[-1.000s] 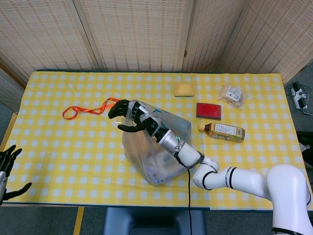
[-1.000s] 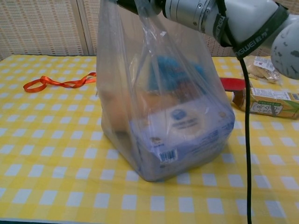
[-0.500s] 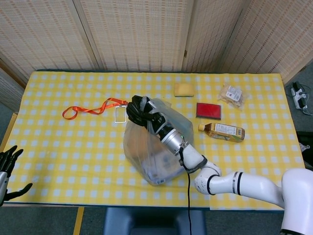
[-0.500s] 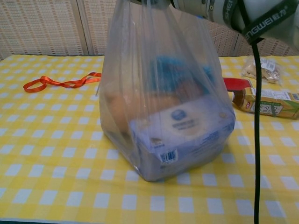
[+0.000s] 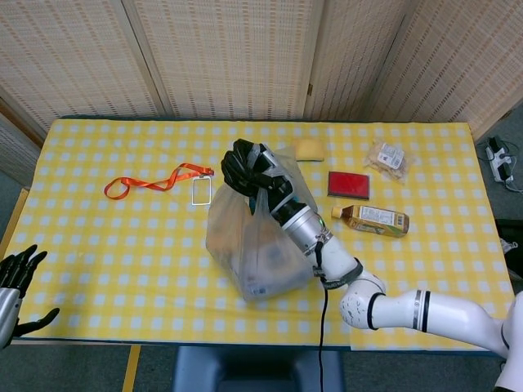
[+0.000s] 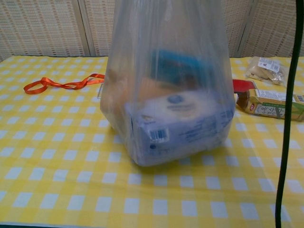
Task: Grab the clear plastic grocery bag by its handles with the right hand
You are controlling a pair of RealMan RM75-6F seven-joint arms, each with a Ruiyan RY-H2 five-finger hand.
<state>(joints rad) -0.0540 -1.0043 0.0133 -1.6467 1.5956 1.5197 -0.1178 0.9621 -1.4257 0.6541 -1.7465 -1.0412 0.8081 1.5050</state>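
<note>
— Fingers first: what is the right hand [image 5: 249,169] doing?

— It is clenched around the gathered handles [image 5: 260,198] of the clear plastic grocery bag [image 5: 257,245], above the middle of the table [image 5: 98,245]. A second ago its fingers were spread over the bag's mouth; half a second ago they had curled in; now the fist sits higher and further toward the far edge, and the plastic is drawn up taut beneath it.

— Has the bag itself changed?

— In the chest view the bag [image 6: 171,95] has turned a little, the barcode on the boxed item inside [image 6: 178,126] having shifted leftward. Whether its base has left the cloth I cannot tell.

— And the left hand [image 5: 16,282]?

— Low at the near left corner, fingers spread, holding nothing, much as before.

— Count the rest.

— One bag, with a white-and-blue box, something blue and something orange showing through it. One orange lanyard [image 5: 151,181] with a clear badge holder [image 5: 201,191] to its left. One yellow sponge [image 5: 309,148], one red case [image 5: 349,184], one tea bottle lying on its side [image 5: 372,219], one snack packet [image 5: 387,157].

— Surface and room?

— Yellow-and-white checked cloth over the table; pale woven folding screens [image 5: 245,57] behind it.
</note>
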